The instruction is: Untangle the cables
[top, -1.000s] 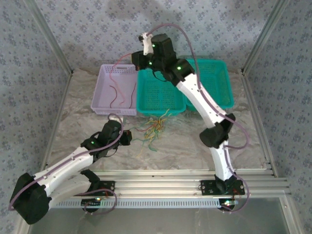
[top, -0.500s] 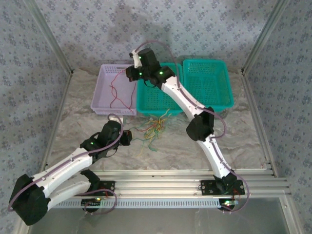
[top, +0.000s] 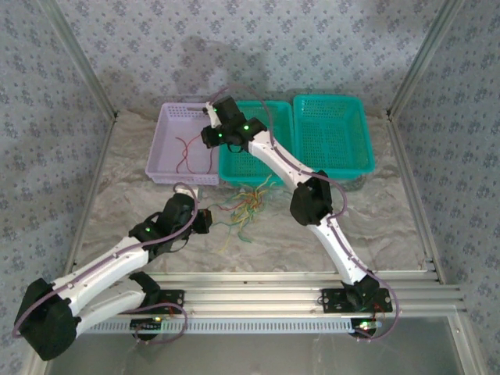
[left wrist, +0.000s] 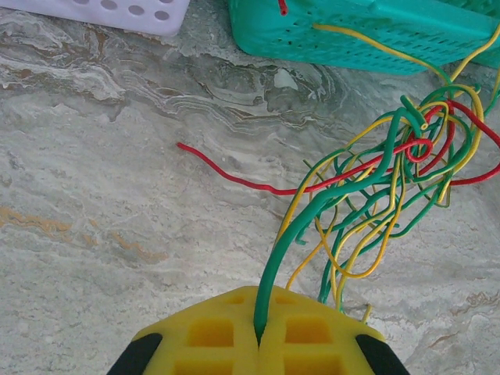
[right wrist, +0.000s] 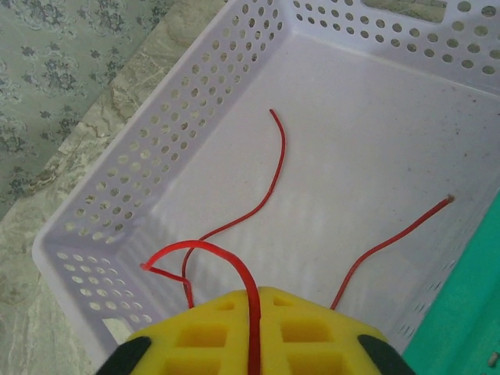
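Left gripper [left wrist: 258, 344] pinches a green cable [left wrist: 269, 262]; right gripper [right wrist: 254, 328] pinches a red cable [right wrist: 199, 244], lilac basket [right wrist: 156, 156] beneath it.

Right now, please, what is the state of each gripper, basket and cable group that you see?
left gripper: shut on a green cable from the tangle.
right gripper: shut on a red cable, over the lilac basket.
lilac basket: upright, loose red cables lying inside.
cable tangle: knotted, on the table beside the middle teal basket.
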Tool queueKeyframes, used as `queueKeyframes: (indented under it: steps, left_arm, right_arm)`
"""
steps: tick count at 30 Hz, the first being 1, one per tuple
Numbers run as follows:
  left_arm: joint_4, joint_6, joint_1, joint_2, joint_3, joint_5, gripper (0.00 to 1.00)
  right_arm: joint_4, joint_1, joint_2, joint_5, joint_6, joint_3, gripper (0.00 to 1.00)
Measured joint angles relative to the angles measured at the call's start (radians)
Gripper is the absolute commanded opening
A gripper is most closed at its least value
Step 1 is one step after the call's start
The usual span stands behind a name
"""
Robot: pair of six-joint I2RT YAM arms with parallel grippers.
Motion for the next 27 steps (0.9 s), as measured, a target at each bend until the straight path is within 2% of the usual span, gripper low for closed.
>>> queueKeyframes:
  steps: [4, 9, 19, 23, 27]
  left_arm:
    - [0.0, 0.0, 0.0, 0.002, 0.0, 0.0, 0.0]
    - [-0.001, 0.0, 0.0, 0.002, 0.0, -0.001, 0.0]
    - [-0.003, 0.0, 0.0, -0.001, 0.0, -0.008, 0.0]
    - [-0.003, 0.0, 0.0, -0.002, 0.0, -0.008, 0.0]
    - [-0.003, 0.0, -0.004, -0.008, 0.001, -0.012, 0.0]
  right_arm:
    - [-0.001, 0.0, 0.0, -0.002, -0.006, 0.0, 0.25]
    - [-0.004, 0.0, 0.0, -0.007, -0.014, 0.0, 0.48]
    - [-0.022, 0.002, -0.02, -0.012, -0.027, 0.0, 0.75]
    - [-0.058, 0.004, -0.111, 0.003, -0.042, -0.01, 0.8]
    - [-0.068, 0.004, -0.33, 0.037, -0.059, -0.143, 0.85]
